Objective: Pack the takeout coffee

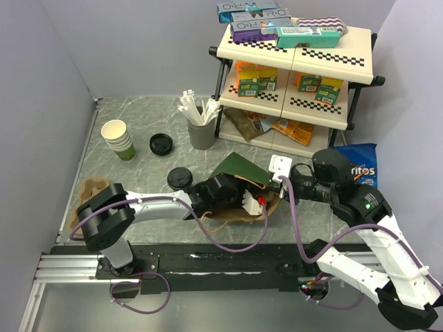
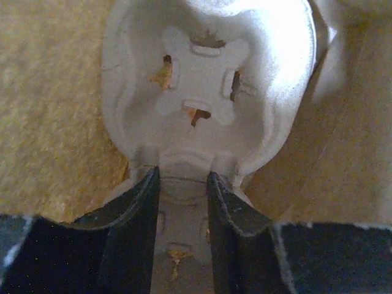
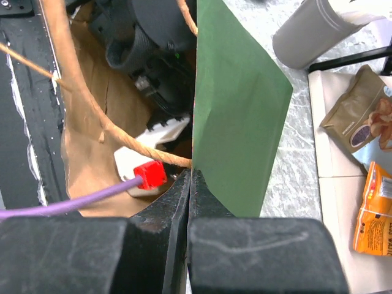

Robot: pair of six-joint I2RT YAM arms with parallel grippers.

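Top view first. The takeout coffee (image 1: 179,178) stands upright on the table (image 1: 138,173) with its lid on. It's outside the paper bag (image 1: 242,167), just off the bag's left side and right beside my left arm (image 1: 159,204). That arm runs across into the bag's open mouth, so its front end is buried in brown paper. My right arm (image 1: 360,207) comes in from the other side and meets the bag's green wall at its right corner. Further back there's a loose black lid (image 1: 160,144), a stack of cream cups (image 1: 114,131), a grey holder (image 1: 201,133) of white cutlery and the snack rack (image 1: 297,62). A blue chip bag (image 1: 360,164) sits by my right arm.

Left wrist cam: I'm inside the bag, with brown paper on both sides. A pale pulp cup carrier (image 2: 208,79) fills the view, and one cup well with a cross-shaped bottom faces me. My left gripper (image 2: 182,177) has a finger on each side of the carrier's narrow middle, between its two cup wells. The middle and second well show in the narrow gap between them, so it looks pinched on that.

Right wrist cam: my right gripper (image 3: 191,177) is clamped flat, fingers pressed together on the edge of the bag's green wall. Left of that is the bag's brown inside and a tan rope handle (image 3: 79,92). The back of my left gripper is there too, with a purple cable (image 3: 73,199) and a red plug (image 3: 150,174). The grey holder shows top right.
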